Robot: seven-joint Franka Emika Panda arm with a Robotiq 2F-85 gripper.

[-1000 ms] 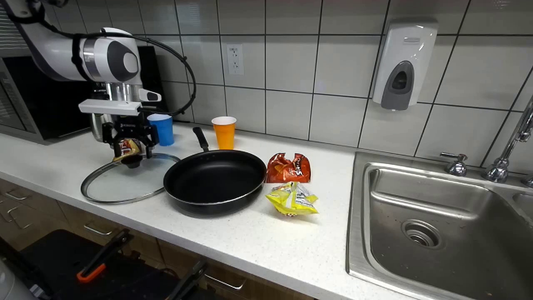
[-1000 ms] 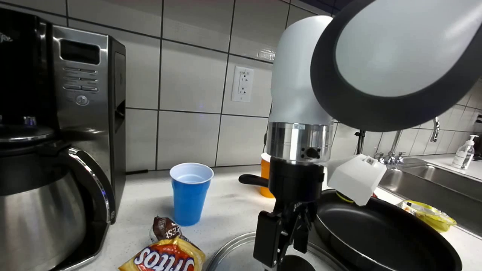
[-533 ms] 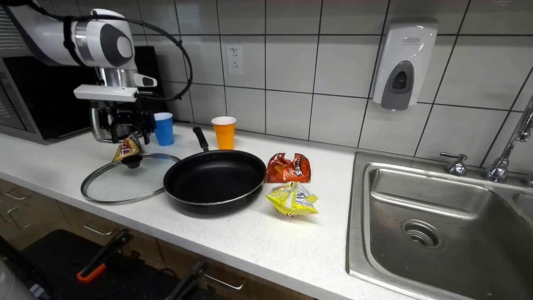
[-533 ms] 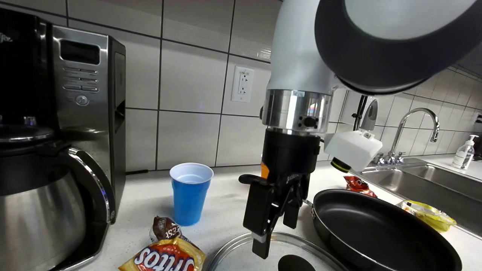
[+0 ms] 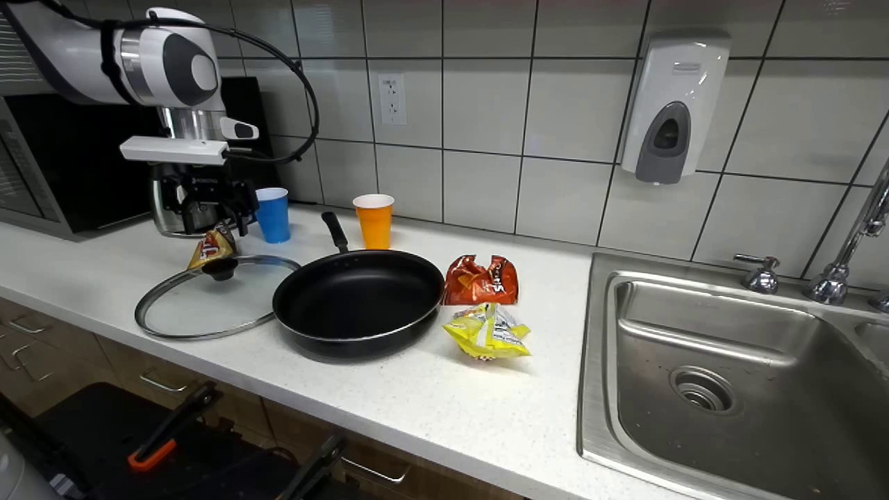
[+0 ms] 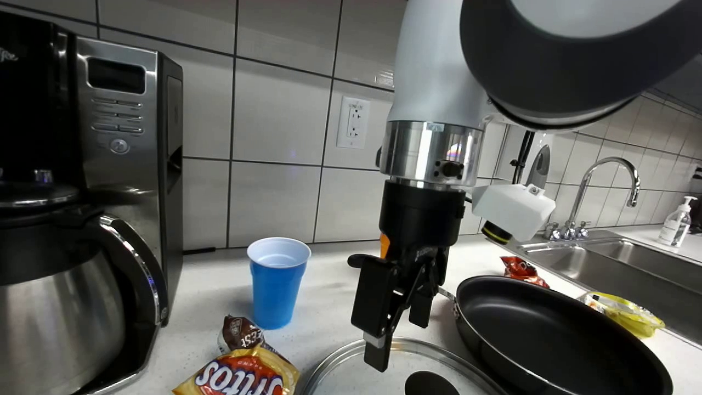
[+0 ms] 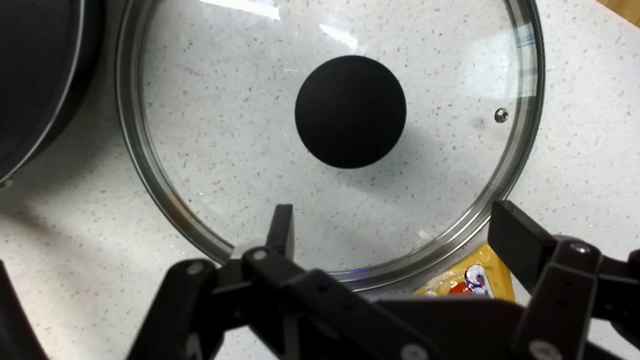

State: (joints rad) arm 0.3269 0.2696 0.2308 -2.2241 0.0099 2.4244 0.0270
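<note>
My gripper (image 5: 215,228) hangs above the counter with its fingers spread wide and nothing between them. Below it in the wrist view lies a round glass lid (image 7: 225,125) with a steel rim and a black knob (image 7: 350,112); the knob sits ahead of the fingertips, apart from them. A yellow Fritos bag (image 6: 241,378) rests beside the lid, and part of it shows under the gripper in the wrist view. A black frying pan (image 5: 358,298) stands next to the lid. In an exterior view the lid's near part is cut off by the frame.
A blue cup (image 6: 278,285) and an orange cup (image 5: 375,222) stand towards the tiled wall. Red Doritos (image 5: 481,280) and yellow (image 5: 487,332) bags lie between pan and sink (image 5: 701,347). A coffee maker (image 6: 120,164) with a steel carafe (image 6: 60,329) flanks the Fritos bag and a brown wrapper (image 6: 241,332).
My gripper has risen from close by the lid's knob, mostly in the earlier half second, and shifted slightly back. Its fingers stay apart. Lid, pan, cups and bags have not moved.
</note>
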